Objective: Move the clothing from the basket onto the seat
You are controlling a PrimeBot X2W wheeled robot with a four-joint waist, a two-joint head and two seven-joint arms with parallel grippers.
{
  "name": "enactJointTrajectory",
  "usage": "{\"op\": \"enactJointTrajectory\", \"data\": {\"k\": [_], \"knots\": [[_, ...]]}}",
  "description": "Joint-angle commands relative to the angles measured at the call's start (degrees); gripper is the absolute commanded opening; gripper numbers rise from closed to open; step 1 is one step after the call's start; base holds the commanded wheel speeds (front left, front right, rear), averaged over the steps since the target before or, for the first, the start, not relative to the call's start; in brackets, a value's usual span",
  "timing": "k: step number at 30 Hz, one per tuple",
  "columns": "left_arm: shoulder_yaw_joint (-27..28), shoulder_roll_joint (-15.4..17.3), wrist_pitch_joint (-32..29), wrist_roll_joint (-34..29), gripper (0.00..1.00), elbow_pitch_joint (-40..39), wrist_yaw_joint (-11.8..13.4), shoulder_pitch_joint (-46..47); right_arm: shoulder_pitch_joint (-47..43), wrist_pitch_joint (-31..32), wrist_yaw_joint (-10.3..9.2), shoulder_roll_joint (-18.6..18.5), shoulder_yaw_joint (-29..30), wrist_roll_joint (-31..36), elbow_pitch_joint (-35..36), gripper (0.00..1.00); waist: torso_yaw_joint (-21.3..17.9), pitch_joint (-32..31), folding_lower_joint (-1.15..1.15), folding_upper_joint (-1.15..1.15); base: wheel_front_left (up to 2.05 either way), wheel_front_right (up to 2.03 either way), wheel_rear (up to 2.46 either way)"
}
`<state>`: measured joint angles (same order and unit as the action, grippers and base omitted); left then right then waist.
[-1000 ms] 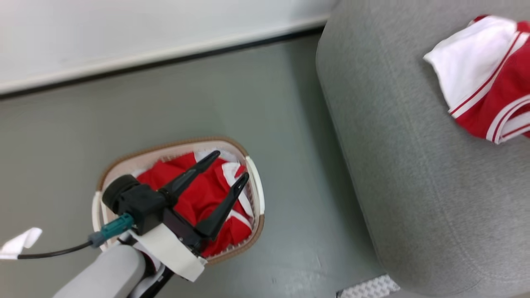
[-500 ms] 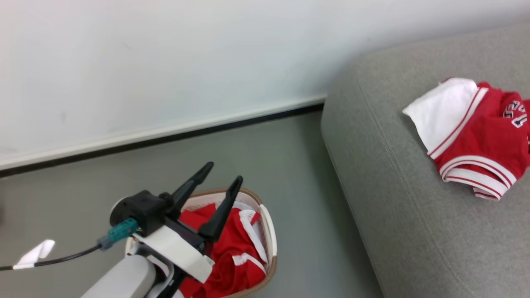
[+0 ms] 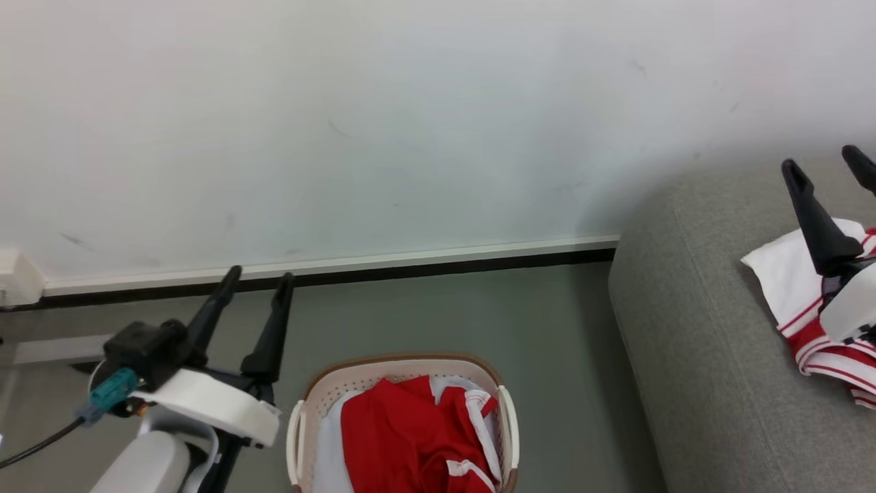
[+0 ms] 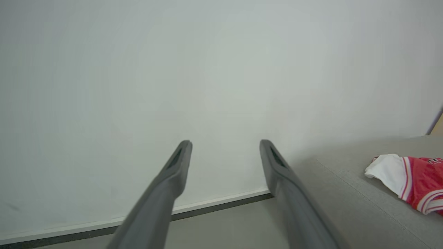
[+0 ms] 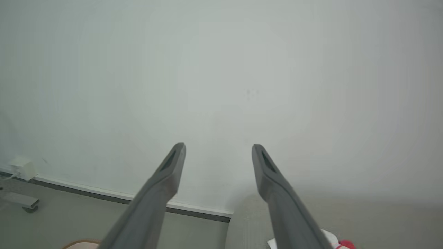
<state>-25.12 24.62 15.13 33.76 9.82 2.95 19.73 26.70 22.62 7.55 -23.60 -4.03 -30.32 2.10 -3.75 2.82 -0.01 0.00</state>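
Pale wall (image 3: 410, 123) stands behind everything and meets a grey-green floor (image 3: 445, 308) along a white skirting with a dark line under it. On the floor, near the end of the grey sofa (image 3: 698, 356), sits the basket (image 3: 404, 360), with red-and-white clothing (image 3: 404, 438) heaped inside it. A second garment (image 3: 780, 274) in the same colours lies on the sofa seat.

The left claw (image 3: 260, 276) hangs over the floor to the left of the basket, its two fingers spread with nothing between them. A cable with a teal plug (image 3: 109, 392) runs from its wrist. The right claw (image 3: 821, 161) hovers above the second garment, also spread and empty, and its pale wrist covers part of the cloth.

The left wrist view shows the second garment with no arm in front of it: white sleeve, red body, striped trim. The right wrist view catches a scrap of that garment at its bottom edge and a sliver of the basket rim. It also takes in a small white box (image 5: 22, 167) low on the wall and a grey foot on a caster (image 5: 20, 201) on the floor.
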Motion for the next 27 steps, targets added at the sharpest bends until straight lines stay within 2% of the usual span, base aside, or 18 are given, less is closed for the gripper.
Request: {"op": "enactJointTrajectory", "data": {"k": [1, 11, 18, 22, 27], "knots": [[2.0, -0.4, 0.0, -0.6, 1.0, 0.5, 0.6, -2.0, -1.7, -3.3, -0.13, 1.1, -0.7, 0.8, -0.3, 1.0, 2.6, -1.9, 0.01, 0.0, 0.0, 0.0, 0.0], [11.1, -4.0, 0.0, -5.5, 1.0, 0.9, 0.1, -7.7, -9.7, -20.5, -0.13, 7.6, -1.9, 5.8, -2.1, 1.0, 6.2, -3.5, 0.01, 0.0, 0.0, 0.0, 0.0], [17.3, -7.7, 0.0, -11.5, 1.0, 0.0, -1.8, -12.0, -17.3, -33.2, -0.13, 12.0, -2.3, 11.0, -8.4, 1.0, 7.0, -4.1, 0.01, 0.0, 0.0, 0.0, 0.0], [20.6, -10.2, 0.0, -14.9, 1.0, 0.0, -3.2, -14.3, -19.8, -37.0, -0.13, 14.3, -3.9, 12.2, -12.0, 1.0, 6.6, -4.1, 0.01, 0.0, 0.0, 0.0, 0.0], [24.3, -12.9, 0.0, -18.5, 1.0, 0.8, -5.4, -16.0, -20.5, -37.8, -0.13, 17.0, -5.0, 12.9, -12.8, 1.0, 5.7, -3.9, 0.01, 0.0, 0.0, 0.0, 0.0]]}}
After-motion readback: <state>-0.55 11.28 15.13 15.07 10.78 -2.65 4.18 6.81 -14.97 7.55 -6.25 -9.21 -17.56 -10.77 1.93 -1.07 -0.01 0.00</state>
